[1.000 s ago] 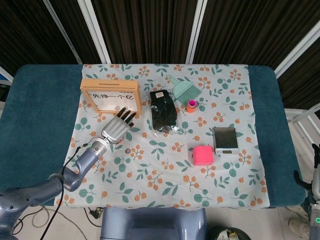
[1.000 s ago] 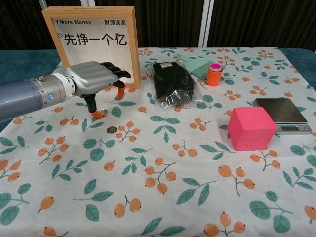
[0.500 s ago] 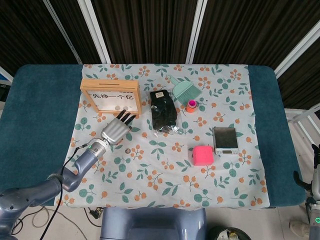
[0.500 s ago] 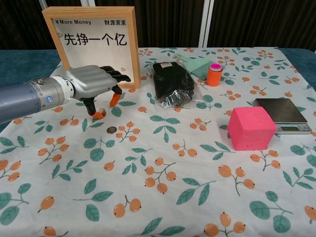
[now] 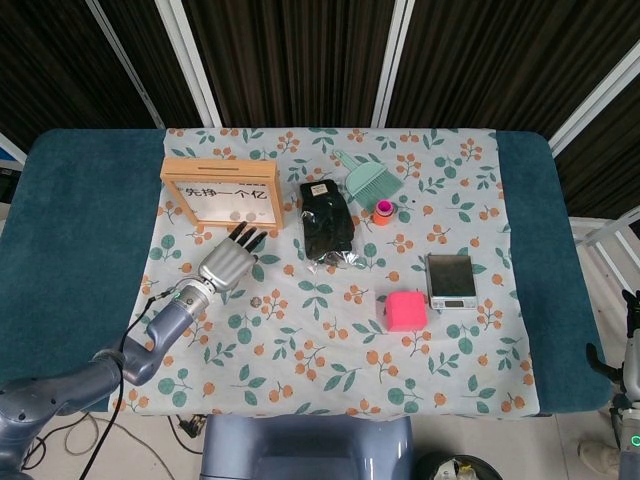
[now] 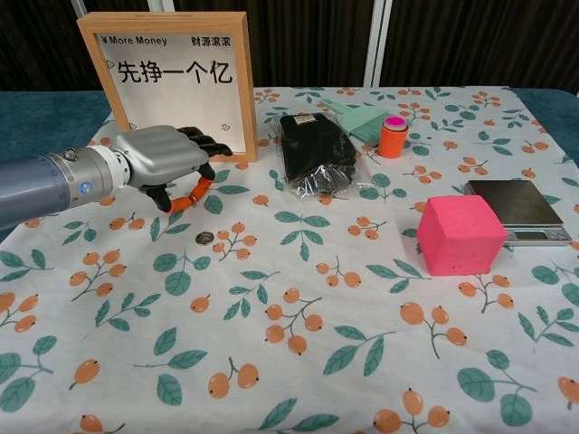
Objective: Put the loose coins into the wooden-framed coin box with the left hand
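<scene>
The wooden-framed coin box (image 5: pixel 222 190) (image 6: pixel 172 77) stands upright at the back left of the flowered cloth. Just in front of it, my left hand (image 5: pixel 228 262) (image 6: pixel 163 161) hangs low over the cloth, palm down and fingers curled in. Its orange-tipped thumb and a finger are pinched together where a coin lay; that coin no longer shows on the cloth. A second small coin (image 6: pixel 205 238) lies on the cloth a little nearer than the hand. My right hand shows only at the far right edge of the head view, beside the table.
A black pouch (image 6: pixel 312 154) lies right of the box, with a green brush (image 6: pixel 357 117) and an orange-and-pink cylinder (image 6: pixel 393 136) behind it. A pink cube (image 6: pixel 460 233) and a small scale (image 6: pixel 517 210) sit at the right.
My left hand has pulled back slightly toward me and curled its fingers in. Thumb and fingertip have closed together over the coin that lay beside the thumb.
</scene>
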{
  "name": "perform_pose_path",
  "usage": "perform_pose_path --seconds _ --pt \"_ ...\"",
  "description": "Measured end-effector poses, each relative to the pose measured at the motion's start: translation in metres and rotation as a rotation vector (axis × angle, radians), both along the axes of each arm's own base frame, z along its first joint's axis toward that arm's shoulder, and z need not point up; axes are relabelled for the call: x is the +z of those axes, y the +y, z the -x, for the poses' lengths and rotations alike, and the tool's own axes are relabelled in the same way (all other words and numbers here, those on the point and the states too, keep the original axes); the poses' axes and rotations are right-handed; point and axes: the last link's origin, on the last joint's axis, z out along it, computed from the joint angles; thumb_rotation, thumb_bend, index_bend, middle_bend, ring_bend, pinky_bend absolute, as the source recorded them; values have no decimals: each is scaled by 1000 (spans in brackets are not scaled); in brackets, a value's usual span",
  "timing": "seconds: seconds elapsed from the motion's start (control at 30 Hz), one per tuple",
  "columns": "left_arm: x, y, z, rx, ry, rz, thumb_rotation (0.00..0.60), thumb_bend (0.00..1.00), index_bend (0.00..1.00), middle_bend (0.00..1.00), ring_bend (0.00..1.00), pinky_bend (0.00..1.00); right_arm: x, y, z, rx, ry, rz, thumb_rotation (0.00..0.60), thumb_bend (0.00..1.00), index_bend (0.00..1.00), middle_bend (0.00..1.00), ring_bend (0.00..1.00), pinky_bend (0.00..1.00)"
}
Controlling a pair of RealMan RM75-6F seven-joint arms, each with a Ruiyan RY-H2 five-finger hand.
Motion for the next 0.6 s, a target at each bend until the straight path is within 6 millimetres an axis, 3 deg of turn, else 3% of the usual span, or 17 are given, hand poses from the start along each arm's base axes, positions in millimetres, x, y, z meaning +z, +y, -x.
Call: perform_pose_path --seconds 0.4,0.6 --pt "6 -2 -8 -3 -48 -12 600 547 667 26 0 0 0 0 0 0 -3 -2 600 394 89 25 0 0" --pt "16 -5 -30 -34 -138 -16 600 547 673 27 0 0 0 -1 0 -2 -6 0 600 395 89 26 0 0"
